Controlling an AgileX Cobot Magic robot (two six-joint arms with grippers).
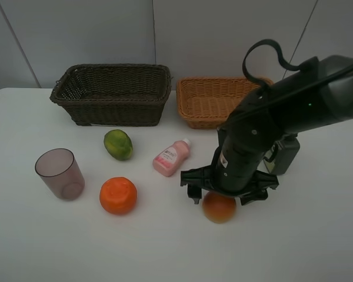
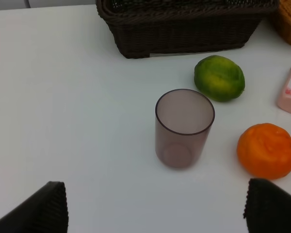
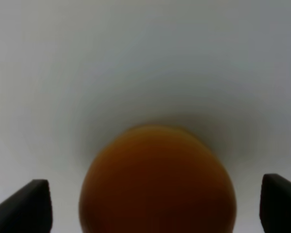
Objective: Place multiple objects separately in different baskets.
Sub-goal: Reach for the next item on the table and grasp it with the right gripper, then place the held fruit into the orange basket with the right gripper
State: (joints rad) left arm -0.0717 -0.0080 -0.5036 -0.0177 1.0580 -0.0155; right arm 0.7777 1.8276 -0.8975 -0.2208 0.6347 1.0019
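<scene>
Your right gripper [image 1: 220,197] hung with its jaws spread wide on either side of the peach-like fruit [image 1: 219,210] on the white table [image 1: 294,247] — nothing gripped — and had one finger met that round fruit first, it could have rolled away.

Light in the exterior high view is bright, even and diffuse from overhead; the white tabletop [image 1: 35,247] reads matte and evenly lit; shadows are faint and soft-edged, snug under the orange [image 1: 118,195] and the cup [image 1: 60,173]; the peach-like fruit [image 1: 219,208], toward 5 o'clock, sits in the right arm's [image 1: 247,147] shade; focus is crisp there and in the left wrist view; the right wrist view is blurred, the fruit dim and ringed by grey shadow.
</scene>
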